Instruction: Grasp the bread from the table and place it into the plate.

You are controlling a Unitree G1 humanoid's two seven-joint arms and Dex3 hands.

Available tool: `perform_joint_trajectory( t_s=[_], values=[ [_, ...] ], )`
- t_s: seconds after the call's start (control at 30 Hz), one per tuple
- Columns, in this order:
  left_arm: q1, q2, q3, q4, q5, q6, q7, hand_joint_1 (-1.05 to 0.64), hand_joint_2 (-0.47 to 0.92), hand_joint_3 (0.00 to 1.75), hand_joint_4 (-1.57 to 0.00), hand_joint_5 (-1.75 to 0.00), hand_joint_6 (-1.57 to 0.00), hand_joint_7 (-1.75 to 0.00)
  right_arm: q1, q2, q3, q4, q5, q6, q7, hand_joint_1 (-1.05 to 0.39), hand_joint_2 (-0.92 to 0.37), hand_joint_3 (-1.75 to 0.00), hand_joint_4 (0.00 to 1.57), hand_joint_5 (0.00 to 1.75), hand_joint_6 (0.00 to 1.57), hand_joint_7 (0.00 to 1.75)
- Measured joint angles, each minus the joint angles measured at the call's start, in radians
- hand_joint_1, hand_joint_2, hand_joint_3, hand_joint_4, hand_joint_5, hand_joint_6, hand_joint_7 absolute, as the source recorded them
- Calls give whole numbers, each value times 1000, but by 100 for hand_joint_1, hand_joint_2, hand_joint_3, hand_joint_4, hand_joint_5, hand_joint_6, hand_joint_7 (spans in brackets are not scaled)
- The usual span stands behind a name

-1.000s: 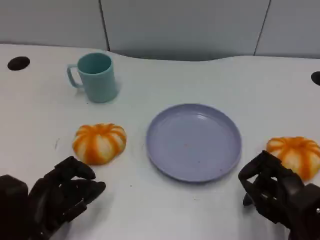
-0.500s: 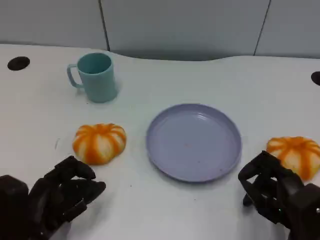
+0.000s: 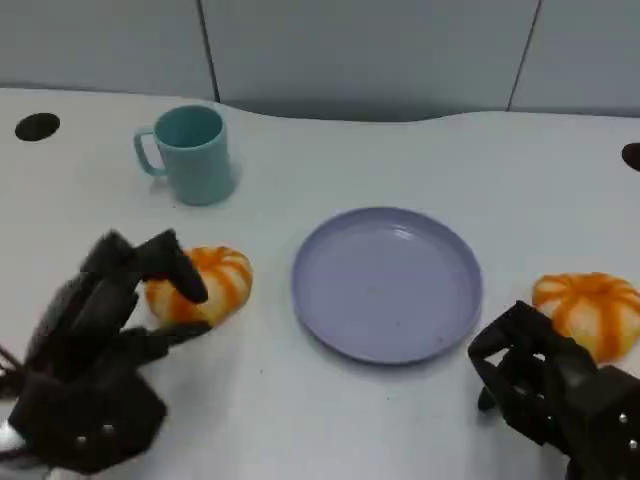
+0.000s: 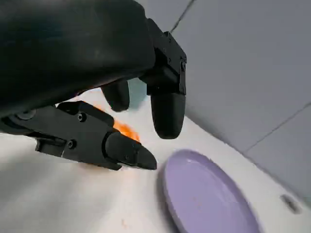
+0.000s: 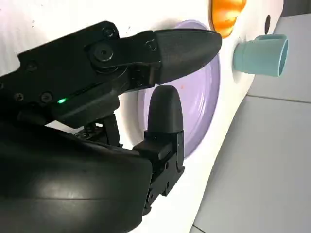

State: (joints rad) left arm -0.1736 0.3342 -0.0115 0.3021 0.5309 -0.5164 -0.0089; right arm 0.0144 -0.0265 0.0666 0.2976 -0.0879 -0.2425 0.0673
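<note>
Bread (image 3: 205, 285) on the white counter (image 3: 330, 420), sits below and behind the left hand's (image 3: 115, 300) spread fingers (image 3: 170, 262): some arch over its top, one is held well above the counter at its near side. No clear grip, contact can't be confirmed. Teal mug (image 3: 192, 153) stands well beyond those fingers. Purple plate (image 3: 388, 283) lies between the two hands, nothing on it. Right hand (image 3: 535, 375) has fingers loosely curled, holding nothing. Second bread (image 3: 592, 310) just beyond its fingers.

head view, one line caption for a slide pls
Left hand reaching over a bread roll beside the empty plate.
</note>
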Motion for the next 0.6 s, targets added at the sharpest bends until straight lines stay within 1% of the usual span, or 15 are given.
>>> perform_joint_trajectory(
  t_s=[0.03, 0.07, 0.1, 0.13, 0.17, 0.2, 0.23, 0.27, 0.33, 0.4, 0.53, 0.6],
  values=[
    [-19, 28, -17, -5, 65, 9, 25, -45, 89, 0, -30, -134, -40, -97, 0, 4, 0, 0, 0, 2, 0, -26, -92, -33, 59, 175, 37, 175],
    [-38, 53, -34, -9, 111, 23, 38, -48, 88, 0, -33, -116, -50, -68, 1, 6, 1, -2, 0, 4, 0, -26, -92, -33, 58, 175, 37, 175],
    [-57, 75, -49, -10, 149, 39, 41, -51, 88, 0, -30, -103, -50, -52, 0, 7, 1, -5, 0, 10, 0, -26, -92, -33, 58, 175, 37, 175],
    [-74, 93, -61, -11, 177, 55, 42, -57, 88, 0, -26, -77, -47, -30, 1, 9, 2, -8, 0, 13, 0, -26, -92, -33, 58, 175, 37, 175],
    [-92, 108, -80, -11, 201, 74, 39, -63, 87, 0, -21, -57, -43, -15, 1, 10, 1, -10, 0, 16, 0, -27, -92, -33, 58, 175, 37, 175],
    [-115, 125, -101, -10, 231, 95, 24, -69, 88, 0, -15, -39, -35, -6, 2, 10, 2, -13, 0, 23, 0, -27, -92, -33, 60, 175, 38, 175],
    [-138, 142, -125, -5, 256, 117, 1, -71, 88, 0, -14, -31, -33, -3, 2, 10, 3, -14, -2, 25, 0, -27, -92, -33, 60, 175, 38, 175],
    [-161, 156, -146, 3, 274, 139, -26, -74, 89, 0, -9, -24, -27, -1, 2, 10, 5, -14, -4, 26, 0, -27, -92, -33, 61, 175, 38, 175],
    [-195, 170, -176, 16, 287, 177, -67, -80, 91, 2, -3, -15, -19, 0, 4, 9, 7, -17, -9, 26, 0, -27, -92, -33, 59, 175, 38, 175],
    [-233, 177, -215, 47, 298, 204, -111, -89, 92, 4, -1, -5, -12, -1, 8, 10, 7, -28, -10, 30, -1, -27, -92, -33, 59, 175, 38, 175],
    [-338, 174, -319, 189, 331, 267, -217, -94, 91, 5, 0, 0, -4, 0, 14, 10, 7, -48, -7, 45, 0, -28, -92, -34, 58, 175, 37, 175],
    [-389, 149, -359, 283, 336, 295, -235, -93, 91, 4, 0, 0, -4, 0, 20, 9, 6, -49, -8, 48, 0, -27, -92, -34, 58, 175, 37, 175]
  ],
)
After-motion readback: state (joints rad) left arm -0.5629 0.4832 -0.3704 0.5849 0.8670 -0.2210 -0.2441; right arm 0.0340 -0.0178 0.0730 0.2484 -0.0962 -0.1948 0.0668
